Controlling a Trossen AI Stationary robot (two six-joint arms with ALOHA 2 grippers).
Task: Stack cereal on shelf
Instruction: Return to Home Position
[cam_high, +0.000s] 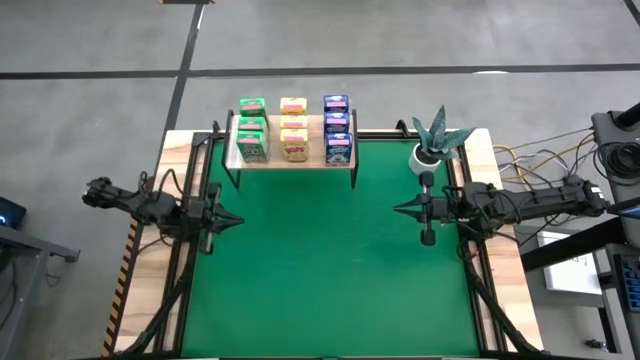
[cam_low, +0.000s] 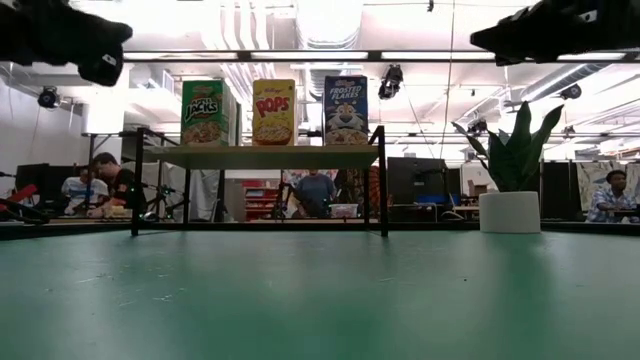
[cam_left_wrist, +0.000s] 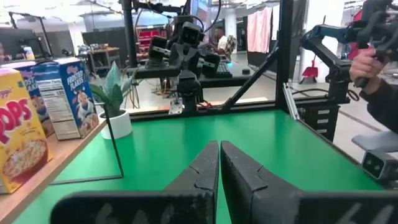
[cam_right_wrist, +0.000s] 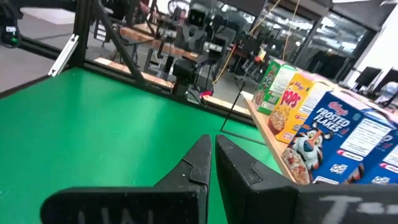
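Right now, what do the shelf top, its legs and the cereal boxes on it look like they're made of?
Shelf top: pale wood with a matte look, judging by its light plank colour; the grain is too small to confirm. Legs: thin and black, probably painted metal. Cereal boxes: likely thin cardboard, given the bright printed faces and crisp folded edges.

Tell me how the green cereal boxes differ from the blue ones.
The green cereal boxes stand at the shelf's left end in the high view; the blue cereal boxes stand at its right end, nearer the potted plant. The front green box reads Jacks; the front blue box reads Frosted Flakes. Both are rows of three upright boxes.
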